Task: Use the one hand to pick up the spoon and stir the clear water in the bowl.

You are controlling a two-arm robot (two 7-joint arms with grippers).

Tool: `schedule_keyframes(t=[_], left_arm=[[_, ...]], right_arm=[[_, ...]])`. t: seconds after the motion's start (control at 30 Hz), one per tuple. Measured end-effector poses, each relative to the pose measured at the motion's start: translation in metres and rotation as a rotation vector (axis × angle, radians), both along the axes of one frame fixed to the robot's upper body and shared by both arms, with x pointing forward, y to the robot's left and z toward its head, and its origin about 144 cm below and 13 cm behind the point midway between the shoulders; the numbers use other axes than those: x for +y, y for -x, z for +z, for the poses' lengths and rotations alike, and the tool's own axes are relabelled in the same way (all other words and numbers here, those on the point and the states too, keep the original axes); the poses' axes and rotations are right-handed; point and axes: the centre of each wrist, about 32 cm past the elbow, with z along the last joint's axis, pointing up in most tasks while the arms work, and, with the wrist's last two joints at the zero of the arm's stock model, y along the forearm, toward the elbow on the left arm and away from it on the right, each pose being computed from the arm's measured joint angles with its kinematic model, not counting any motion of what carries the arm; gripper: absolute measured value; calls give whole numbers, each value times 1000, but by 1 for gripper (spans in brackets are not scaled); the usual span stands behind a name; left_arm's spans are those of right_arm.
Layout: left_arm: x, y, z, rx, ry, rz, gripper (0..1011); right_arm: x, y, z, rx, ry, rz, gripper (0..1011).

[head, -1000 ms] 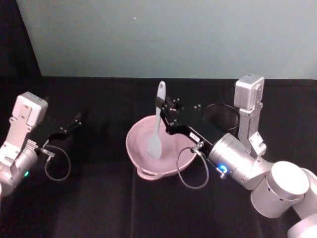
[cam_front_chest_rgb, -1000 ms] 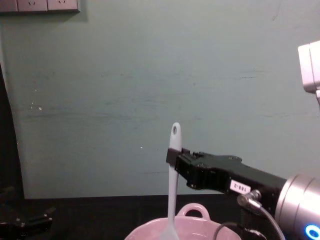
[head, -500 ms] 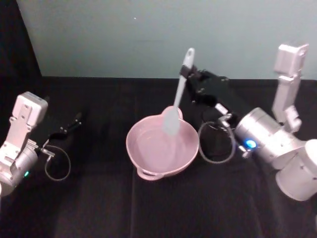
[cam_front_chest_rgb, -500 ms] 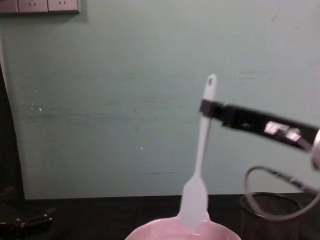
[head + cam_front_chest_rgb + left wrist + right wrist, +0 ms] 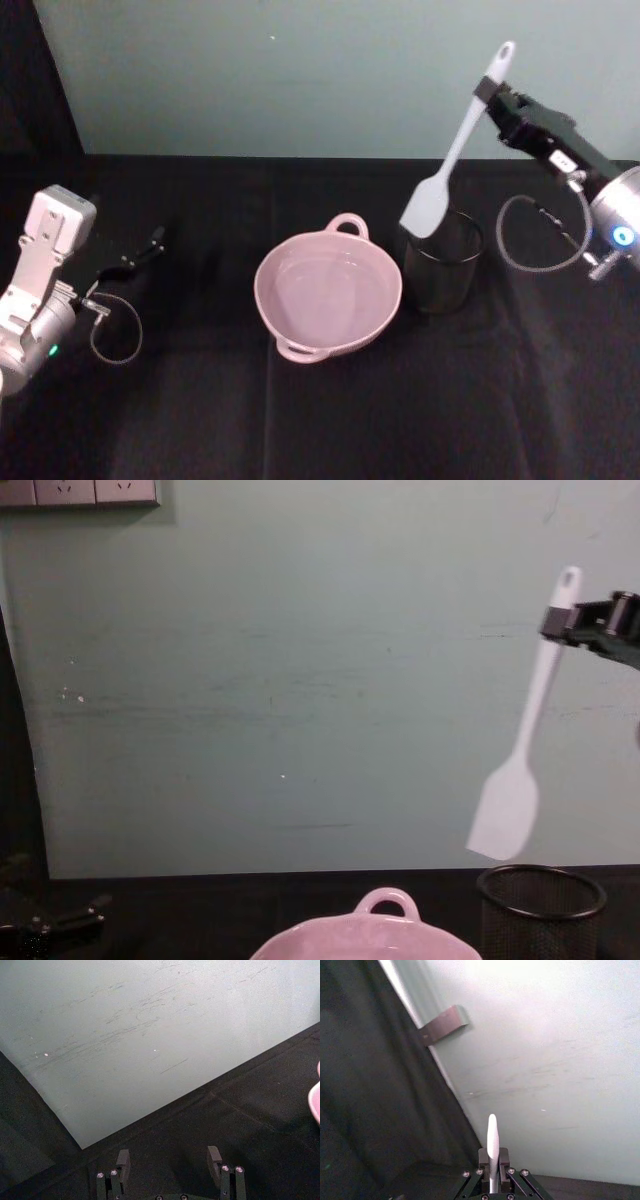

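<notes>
Black cloth [image 5: 300, 420] covers your table, and at its far left your left gripper [image 5: 128, 265] sits low and idle, fingers [image 5: 214, 1156] apart on nothing. Mid-table stands the pink bowl [image 5: 385, 300], its water [image 5: 325, 290] a faint sheen inside. Just right of it is the black mesh cup [image 5: 440, 265]. Above that cup hangs the spoon [image 5: 455, 150], long axis steeply tilted, blade down-left, holed tip up-right, pinched near the tip by your raised right gripper [image 5: 492, 93]. Behind runs a pale green wall [image 5: 250, 680].
</notes>
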Motion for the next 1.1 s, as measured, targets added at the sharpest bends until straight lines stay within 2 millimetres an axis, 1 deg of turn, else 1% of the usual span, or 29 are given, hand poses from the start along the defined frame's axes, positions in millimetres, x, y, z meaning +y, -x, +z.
schedule_keyframes(t=[0.2,0.27,0.4,0.47,0.5,0.53,0.63,0.77,1.1], left_arm=[[0,0,0,0,0,0,1011],[0,0,0,0,0,0,1011],[0,0,0,0,0,0,1011],[0,0,0,0,0,0,1011],[0,0,0,0,0,0,1011],[0,0,0,0,0,0,1011],[0,0,0,0,0,0,1011],[0,0,0,0,0,0,1011],[0,0,0,0,0,0,1011]], right_arm=[[-23,-7,-8,51,-30,-58,110],[-27,-9,-12,62,-31,-68,110],[-33,-13,-25,96,-27,-85,110],[-33,-14,-30,105,-26,-85,110],[-33,-16,-36,114,-27,-83,110],[-33,-16,-36,114,-27,-83,110],[-33,-18,-49,136,-36,-76,110],[-33,-20,-60,157,-46,-67,110],[-30,-18,-75,189,-52,-59,110]])
